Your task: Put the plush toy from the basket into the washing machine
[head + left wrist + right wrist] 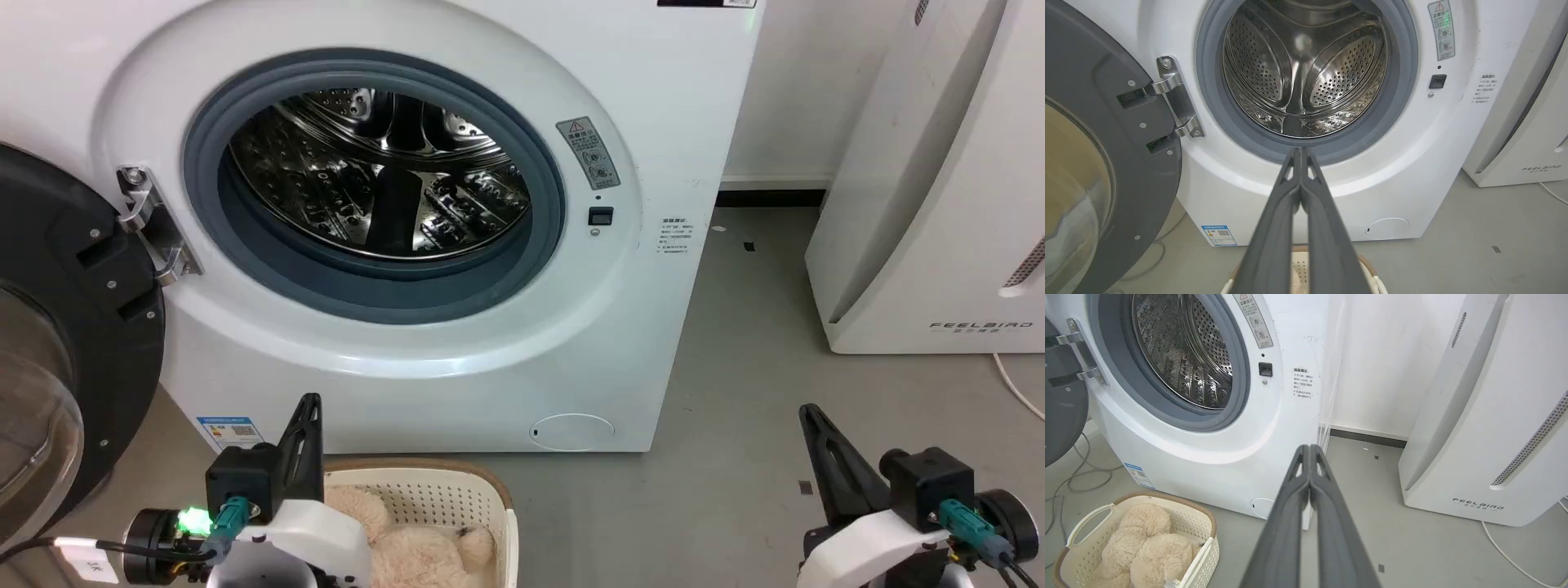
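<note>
The fluffy beige plush toy lies inside the cream basket on the floor in front of the washing machine; the head view shows the toy and the basket rim at the bottom. The washer's black-framed door is swung open to the left, and the steel drum holds nothing. My left gripper hovers above the basket's left side, shut and holding nothing. My right gripper hangs shut over bare floor to the right, also holding nothing.
A white FEELBIRD appliance stands to the right of the washer, with a white cable trailing from it. Grey cables lie on the floor under the open door. Grey floor lies between the two appliances.
</note>
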Robot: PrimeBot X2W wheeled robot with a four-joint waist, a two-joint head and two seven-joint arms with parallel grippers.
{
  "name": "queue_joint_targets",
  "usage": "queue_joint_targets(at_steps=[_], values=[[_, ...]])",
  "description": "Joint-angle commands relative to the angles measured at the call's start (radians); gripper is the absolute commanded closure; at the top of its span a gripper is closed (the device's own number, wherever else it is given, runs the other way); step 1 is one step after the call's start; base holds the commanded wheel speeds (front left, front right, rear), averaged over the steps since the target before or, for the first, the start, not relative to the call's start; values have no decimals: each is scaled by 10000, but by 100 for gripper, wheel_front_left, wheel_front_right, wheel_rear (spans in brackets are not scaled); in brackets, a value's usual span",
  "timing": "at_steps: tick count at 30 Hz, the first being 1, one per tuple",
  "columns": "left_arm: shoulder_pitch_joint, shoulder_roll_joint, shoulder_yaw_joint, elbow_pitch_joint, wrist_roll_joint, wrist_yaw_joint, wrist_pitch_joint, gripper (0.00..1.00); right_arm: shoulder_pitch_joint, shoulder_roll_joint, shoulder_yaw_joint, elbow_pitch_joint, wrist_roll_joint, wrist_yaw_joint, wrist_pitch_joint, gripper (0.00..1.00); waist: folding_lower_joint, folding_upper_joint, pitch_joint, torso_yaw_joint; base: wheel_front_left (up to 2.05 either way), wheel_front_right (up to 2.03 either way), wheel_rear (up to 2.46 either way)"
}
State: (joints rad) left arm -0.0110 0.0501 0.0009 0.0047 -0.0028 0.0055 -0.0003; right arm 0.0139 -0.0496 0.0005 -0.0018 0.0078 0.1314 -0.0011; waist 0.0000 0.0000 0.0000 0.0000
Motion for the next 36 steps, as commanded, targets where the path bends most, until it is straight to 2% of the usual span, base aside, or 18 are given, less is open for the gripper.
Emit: queue_joint_targets(at_steps=[1, 22, 23, 36], values=[[110, 1, -9, -47, 28, -55, 3, 100, -139, -6, -5, 18, -78, -7, 11, 100, 0, 0, 0, 0, 0, 0, 0], [110, 1, -9, -47, 28, -55, 3, 100, -139, -6, -5, 18, -78, -7, 11, 100, 0, 0, 0, 0, 0, 0, 0], [0, 0, -1, 3, -1, 8, -4, 0, 4, 0, -8, 1, 6, 2, -6, 0, 0, 0, 1, 0, 0, 0, 0], [-89, 0, -105, 169, -104, 179, -223, 0, 4, -1, -194, -56, 280, 1, -222, 0, 0, 0, 57, -3, 0, 0, 0]])
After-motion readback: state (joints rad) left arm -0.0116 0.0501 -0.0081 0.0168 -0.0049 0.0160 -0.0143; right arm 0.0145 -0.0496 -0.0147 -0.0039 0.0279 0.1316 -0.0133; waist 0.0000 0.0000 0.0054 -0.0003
